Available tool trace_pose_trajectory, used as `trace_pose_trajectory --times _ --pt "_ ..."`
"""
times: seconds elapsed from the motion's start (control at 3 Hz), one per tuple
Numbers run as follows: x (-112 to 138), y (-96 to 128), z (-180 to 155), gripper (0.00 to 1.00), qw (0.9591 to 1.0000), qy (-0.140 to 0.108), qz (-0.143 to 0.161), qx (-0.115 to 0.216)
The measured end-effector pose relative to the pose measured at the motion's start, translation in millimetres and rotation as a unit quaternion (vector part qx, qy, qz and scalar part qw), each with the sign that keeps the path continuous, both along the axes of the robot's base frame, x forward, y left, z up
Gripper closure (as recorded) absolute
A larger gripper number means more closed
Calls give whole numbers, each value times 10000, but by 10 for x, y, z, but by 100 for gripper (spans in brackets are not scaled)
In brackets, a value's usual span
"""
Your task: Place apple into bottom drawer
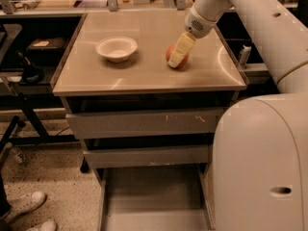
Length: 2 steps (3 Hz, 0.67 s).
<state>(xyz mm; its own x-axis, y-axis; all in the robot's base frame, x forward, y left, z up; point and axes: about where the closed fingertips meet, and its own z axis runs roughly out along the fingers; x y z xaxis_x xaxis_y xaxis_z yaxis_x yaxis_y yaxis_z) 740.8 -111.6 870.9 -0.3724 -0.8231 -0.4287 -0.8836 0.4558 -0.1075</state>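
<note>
Locate the bowl (116,48) on the cabinet top (144,78); all positions below are given from it.

1. The apple (170,53) rests on the cabinet top to the right of the bowl, well apart from it and about level with it; it is not in any drawer.
2. The gripper (176,60) is at the apple, also right of the bowl; its pale yellow tip slants down across the front of the apple and overlaps it; you cannot tell from this view whether the gripper is apart, together or clamped on the fruit.
3. The arm (250,13) reaches in from the upper right, farther from the bowl than the apple is; the robot body (262,162) fills the lower right, far below and right of the bowl.
4. The bottom drawer (154,191) is pulled out, directly below and slightly right of the bowl; its plain grey floor is exposed.
5. The two upper drawers (144,123) sit between the bowl and the bottom drawer; their fronts show light scuffs.
6. A pair of white shoes (29,203) stands on the speckled floor, far below and left of the bowl.
</note>
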Motion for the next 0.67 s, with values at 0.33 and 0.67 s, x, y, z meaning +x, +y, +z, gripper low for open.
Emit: trace_pose_trajectory --times 0.33,0.67 --pt "109 55 -127 0 9999 97 12 123" --pt "162 93 -227 0 9995 207 64 216"
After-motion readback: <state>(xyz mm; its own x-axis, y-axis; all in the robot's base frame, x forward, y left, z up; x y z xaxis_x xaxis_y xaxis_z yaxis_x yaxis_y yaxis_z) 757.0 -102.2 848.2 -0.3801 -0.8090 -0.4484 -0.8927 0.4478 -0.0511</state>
